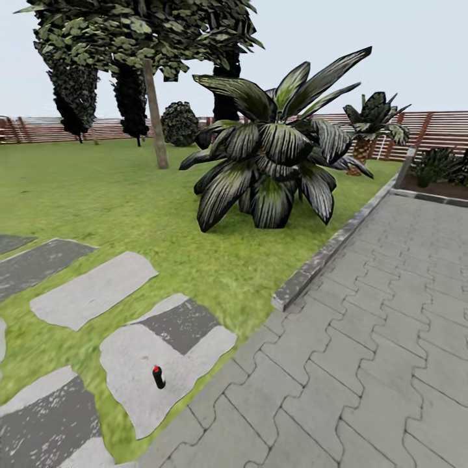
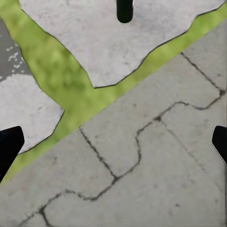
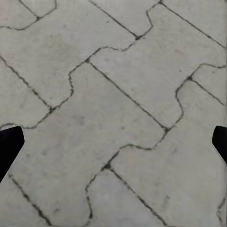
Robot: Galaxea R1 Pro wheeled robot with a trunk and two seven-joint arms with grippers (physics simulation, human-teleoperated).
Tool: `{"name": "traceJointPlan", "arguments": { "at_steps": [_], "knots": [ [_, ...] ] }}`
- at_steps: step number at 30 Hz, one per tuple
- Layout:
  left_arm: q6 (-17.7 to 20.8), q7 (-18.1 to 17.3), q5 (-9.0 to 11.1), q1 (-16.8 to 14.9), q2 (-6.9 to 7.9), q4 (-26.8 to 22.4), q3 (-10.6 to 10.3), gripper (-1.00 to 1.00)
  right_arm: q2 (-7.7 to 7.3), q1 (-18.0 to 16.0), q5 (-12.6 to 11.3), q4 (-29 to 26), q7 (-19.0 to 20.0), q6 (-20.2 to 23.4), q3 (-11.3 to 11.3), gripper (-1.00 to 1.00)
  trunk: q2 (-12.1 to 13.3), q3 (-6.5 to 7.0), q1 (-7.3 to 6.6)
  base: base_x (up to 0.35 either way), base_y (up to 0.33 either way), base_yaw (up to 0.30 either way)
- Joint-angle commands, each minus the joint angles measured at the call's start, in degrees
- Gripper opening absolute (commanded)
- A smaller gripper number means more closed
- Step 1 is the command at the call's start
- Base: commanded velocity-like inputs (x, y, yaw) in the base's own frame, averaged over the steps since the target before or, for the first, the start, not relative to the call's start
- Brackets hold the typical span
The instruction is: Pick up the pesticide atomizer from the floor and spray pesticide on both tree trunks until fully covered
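While the pesticide atomizer (image 1: pixel 158 377) stands untouched on a pale stone slab (image 1: pixel 140 364), you are at the opening step of the task: the approach, before any pick-up. The atomizer is a small dark bottle with a red cap, upright as far as the head view shows, and the slab lies just beside the edge of the grey interlocking paving (image 1: pixel 364 351), with a thin strip of grass (image 1: pixel 195 260) between the two.

Left tool (image 2: pixel 113 146): its two dark fingertips sit wide apart, holding nothing, over the paving close to that grass strip. A dark rounded object (image 2: pixel 125 10) on the slab beyond the strip is probably the atomizer, though it is cut off by the frame edge. Right tool (image 3: pixel 113 144): fingertips likewise spread and empty, over the paving, farther from the slab.

One tree with a bare grey-brown trunk (image 1: pixel 156 117) rises from the lawn well beyond the slab, past a broad dark-leaved plant (image 1: pixel 273 156); a slatted fence (image 1: pixel 429 130) closes the garden behind.

Your next move calls for carrying the left tool across the grass strip to the slab, centring the spread fingers around the bottle's body, and closing only once it sits between them.
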Motion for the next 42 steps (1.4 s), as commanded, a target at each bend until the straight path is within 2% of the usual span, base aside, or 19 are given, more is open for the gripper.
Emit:
{"name": "traceJointPlan", "arguments": {
  "at_steps": [1, 20, 42],
  "knots": [
    [-0.2, 0.0, 0.1, 0.0, 0.01, 0.1, 0.0, 1.00, -0.01, 0.0, 0.1, 0.0, 0.0, -0.2, 0.0, 1.00, 0.0, -0.05, 0.01, 0.197, -0.244, 0.279],
    [-0.2, 0.0, 0.1, 0.0, -0.01, 0.1, 0.0, 1.00, -0.01, 0.0, 0.1, 0.0, 0.0, -0.2, 0.0, 1.00, 0.0, -0.05, 0.01, 0.196, -0.207, 0.279],
    [-0.2, 0.0, 0.1, 0.0, -0.01, 0.1, 0.0, 1.00, -0.01, 0.0, 0.1, 0.0, 0.0, -0.2, 0.0, 1.00, 0.0, -0.05, 0.01, 0.050, -0.031, 0.279]
  ]
}}
